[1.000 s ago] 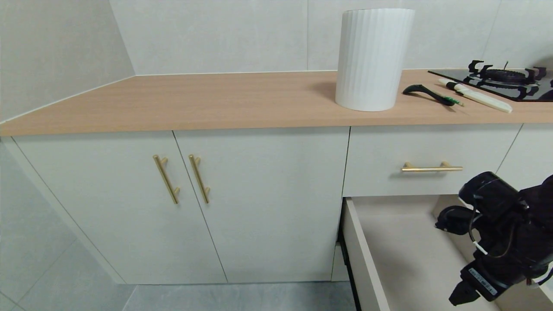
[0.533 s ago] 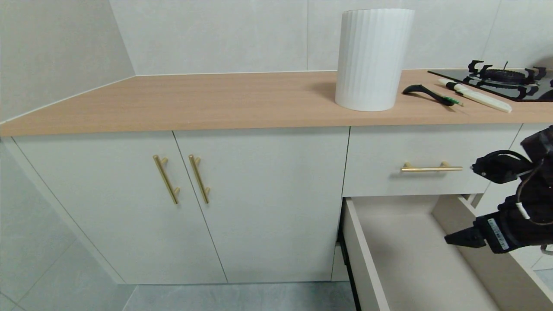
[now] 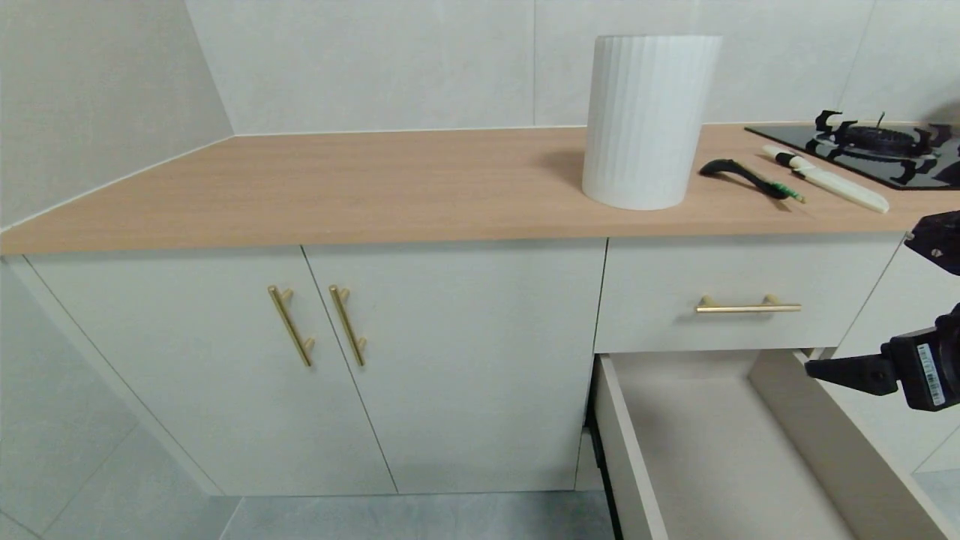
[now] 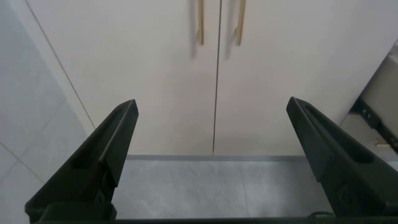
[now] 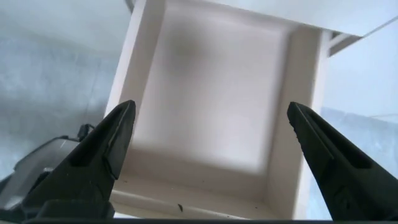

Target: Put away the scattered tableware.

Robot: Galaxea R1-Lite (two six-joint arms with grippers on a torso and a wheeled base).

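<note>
On the wooden counter, to the right of a tall white ribbed container, lie a black utensil with a green end and a white knife. My right gripper is open and holds nothing; it hangs over the pulled-out lower drawer. One of its fingers pokes in at the right edge of the head view, beside the drawer's right wall. Down low, my left gripper is open and holds nothing, facing the cabinet doors.
A black gas hob sits at the counter's far right, just behind the knife. A shut drawer with a gold handle is above the open one. Two doors with gold handles are on the left. The floor is grey tile.
My right arm has risen from inside the open drawer. The head camera has tilted up a little.
</note>
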